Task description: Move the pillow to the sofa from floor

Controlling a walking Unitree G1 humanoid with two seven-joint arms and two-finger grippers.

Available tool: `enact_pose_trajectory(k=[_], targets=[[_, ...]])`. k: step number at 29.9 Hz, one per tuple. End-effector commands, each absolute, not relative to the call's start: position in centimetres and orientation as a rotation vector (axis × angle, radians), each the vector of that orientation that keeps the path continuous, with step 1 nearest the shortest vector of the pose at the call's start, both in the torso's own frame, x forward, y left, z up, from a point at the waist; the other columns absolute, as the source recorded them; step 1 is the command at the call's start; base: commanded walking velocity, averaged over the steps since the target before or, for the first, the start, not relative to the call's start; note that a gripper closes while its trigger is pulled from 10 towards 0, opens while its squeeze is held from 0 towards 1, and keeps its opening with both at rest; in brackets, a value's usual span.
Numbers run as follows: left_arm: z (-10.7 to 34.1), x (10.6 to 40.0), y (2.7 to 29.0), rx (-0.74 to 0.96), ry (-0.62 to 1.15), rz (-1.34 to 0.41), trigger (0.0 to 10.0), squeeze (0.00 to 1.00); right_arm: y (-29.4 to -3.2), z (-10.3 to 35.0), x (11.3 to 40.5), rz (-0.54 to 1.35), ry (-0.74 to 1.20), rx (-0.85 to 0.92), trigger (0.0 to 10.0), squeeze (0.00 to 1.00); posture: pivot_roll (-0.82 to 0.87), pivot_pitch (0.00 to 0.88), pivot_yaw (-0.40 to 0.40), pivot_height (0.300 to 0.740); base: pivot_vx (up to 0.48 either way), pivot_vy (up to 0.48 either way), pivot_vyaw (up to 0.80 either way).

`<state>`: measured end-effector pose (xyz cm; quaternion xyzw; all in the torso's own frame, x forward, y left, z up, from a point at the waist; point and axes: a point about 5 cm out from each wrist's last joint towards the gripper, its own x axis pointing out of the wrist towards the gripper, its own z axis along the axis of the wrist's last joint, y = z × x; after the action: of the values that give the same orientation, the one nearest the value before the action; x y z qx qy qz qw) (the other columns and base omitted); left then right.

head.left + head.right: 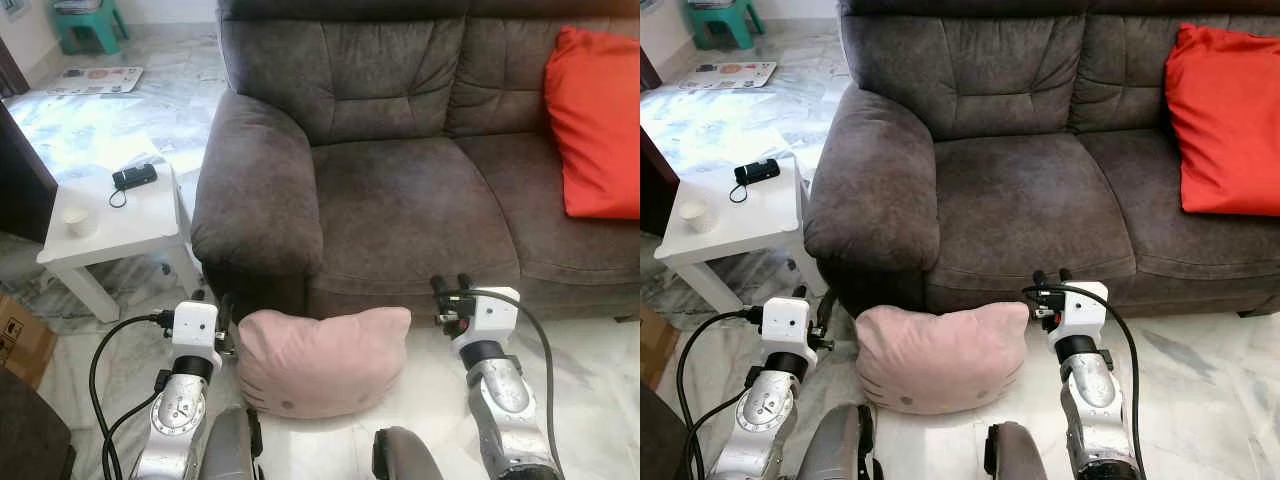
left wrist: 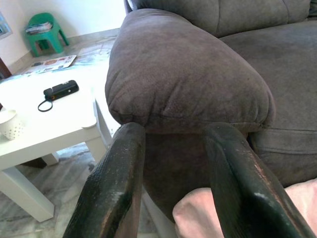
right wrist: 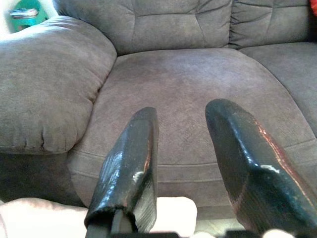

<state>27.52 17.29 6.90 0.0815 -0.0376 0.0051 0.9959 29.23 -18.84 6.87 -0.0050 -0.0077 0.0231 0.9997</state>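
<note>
The soft pink cat-faced pillow (image 1: pixel 322 360) lies on the marble floor (image 1: pixel 590 370) against the grey-brown suede sofa (image 1: pixel 400 200), between the left gripper (image 2: pixel 173 163) and right gripper (image 3: pixel 181 148), both with fingers spread and empty. Head views add a red cushion (image 1: pixel 597 120) and a white table (image 1: pixel 120 215).

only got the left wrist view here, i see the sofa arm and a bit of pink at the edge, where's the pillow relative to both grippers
Observer: The pink pillow lies on the floor against the sofa's front, between the left gripper and the right gripper.
Operator: is the right one holding it
Observer: No. In the right wrist view its fingers are spread, pointing at the seat cushion, with the pillow just below them.
Operator: anything on the seat already
Observer: A red cushion leans on the backrest at the robot's right end; the seat part nearest the pillow is bare.
Operator: what's on the white table
Observer: Besides the black device, a small white cup.
</note>
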Motion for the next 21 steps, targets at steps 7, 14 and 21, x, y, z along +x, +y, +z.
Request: enact_pose_trajectory(k=[7,14,21], targets=[[6.35,27.42,17.35,0.138,-0.044,0.014,10.0,0.00,-18.69,6.77,29.39,0.051,-0.006,-0.009,10.0,0.00,-0.05,0.113,-0.006,0.578,0.000,0.000,0.00],[6.15,27.44,17.43,0.125,-0.029,0.020,10.0,0.00,-18.59,6.75,29.34,0.064,-0.008,-0.012,10.0,0.00,-0.05,0.114,-0.005,0.578,0.000,0.000,0.00],[5.96,27.46,17.48,0.112,-0.019,0.025,10.0,0.00,-18.70,6.85,29.39,0.057,-0.012,-0.010,10.0,0.00,-0.05,0.115,-0.005,0.578,0.000,0.000,0.00]])
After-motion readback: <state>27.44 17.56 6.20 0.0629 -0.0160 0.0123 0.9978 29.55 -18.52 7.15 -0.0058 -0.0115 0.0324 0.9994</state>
